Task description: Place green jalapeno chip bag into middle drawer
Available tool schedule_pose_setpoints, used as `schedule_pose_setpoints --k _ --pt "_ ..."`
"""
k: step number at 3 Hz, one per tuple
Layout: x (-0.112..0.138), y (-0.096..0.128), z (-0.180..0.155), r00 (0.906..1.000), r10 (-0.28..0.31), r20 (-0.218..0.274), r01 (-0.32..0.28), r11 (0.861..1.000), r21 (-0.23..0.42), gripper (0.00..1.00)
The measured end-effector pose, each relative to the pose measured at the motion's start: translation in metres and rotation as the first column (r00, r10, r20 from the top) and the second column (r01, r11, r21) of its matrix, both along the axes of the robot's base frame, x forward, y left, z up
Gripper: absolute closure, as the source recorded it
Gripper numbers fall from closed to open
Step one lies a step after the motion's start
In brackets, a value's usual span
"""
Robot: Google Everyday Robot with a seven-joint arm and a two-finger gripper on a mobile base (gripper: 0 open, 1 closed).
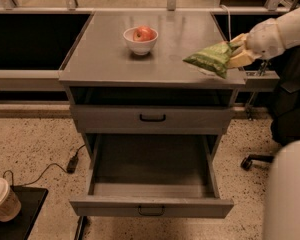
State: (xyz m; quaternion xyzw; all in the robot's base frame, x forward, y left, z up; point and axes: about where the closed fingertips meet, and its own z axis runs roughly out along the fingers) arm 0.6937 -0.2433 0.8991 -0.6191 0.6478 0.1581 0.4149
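The green jalapeno chip bag hangs just above the right front corner of the grey cabinet top, with its shadow on the surface below. My gripper reaches in from the right and is shut on the bag's right end. The middle drawer is pulled out below, its low front panel with a thin black handle nearest the camera. Its deep tray holds nothing. The bag is above and to the right of that tray.
A white bowl with a red apple stands at the back of the cabinet top. A closed drawer with a taller front sits above the open one. A paper cup, a floor cable and a chair caster lie around. My white body fills the lower right.
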Motion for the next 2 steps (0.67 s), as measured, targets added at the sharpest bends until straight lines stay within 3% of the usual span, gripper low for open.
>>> schedule_pose_setpoints --k 1,2 --pt "-0.0212 0.0214 0.0317 0.9969 0.055 0.057 -0.056 0.998 0.022 1.00" --pt "-0.0245 0.0240 0.0251 0.9972 0.056 0.050 -0.057 0.998 0.019 1.00"
